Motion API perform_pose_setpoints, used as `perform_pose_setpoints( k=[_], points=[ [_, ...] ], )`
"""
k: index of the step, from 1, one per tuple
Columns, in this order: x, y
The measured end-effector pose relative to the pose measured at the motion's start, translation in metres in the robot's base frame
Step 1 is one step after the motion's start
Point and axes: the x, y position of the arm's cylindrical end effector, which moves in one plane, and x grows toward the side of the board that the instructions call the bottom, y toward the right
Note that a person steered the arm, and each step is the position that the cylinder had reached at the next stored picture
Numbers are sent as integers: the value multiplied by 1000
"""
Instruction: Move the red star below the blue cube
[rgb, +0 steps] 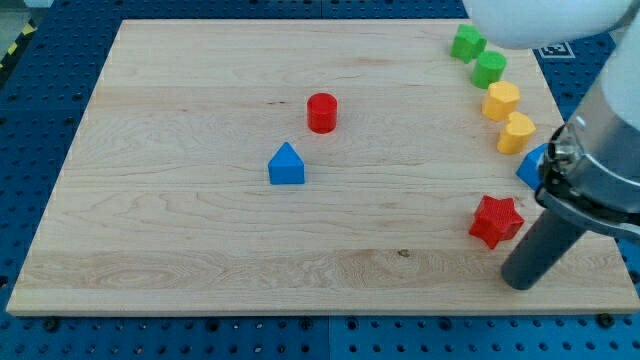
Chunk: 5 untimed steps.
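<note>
The red star (496, 220) lies near the board's right side, low in the view. A blue block (530, 166), partly hidden behind the arm, sits just above and to the right of the star; its shape cannot be made out fully. Another blue block (286, 165), shaped like a small house, lies near the board's middle. My tip (520, 283) rests on the board just below and to the right of the red star, a short gap away from it.
A red cylinder (321, 112) stands above the house-shaped blue block. Along the right edge lie two green blocks (466, 42) (489, 68) and two yellow blocks (501, 100) (517, 132). The wooden board (180, 220) ends close to my tip at right and bottom.
</note>
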Motion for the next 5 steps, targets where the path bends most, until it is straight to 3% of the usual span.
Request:
perform_pose_setpoints(
  k=[2, 5],
  points=[
    [-20, -43],
    [-49, -32]
  ],
)
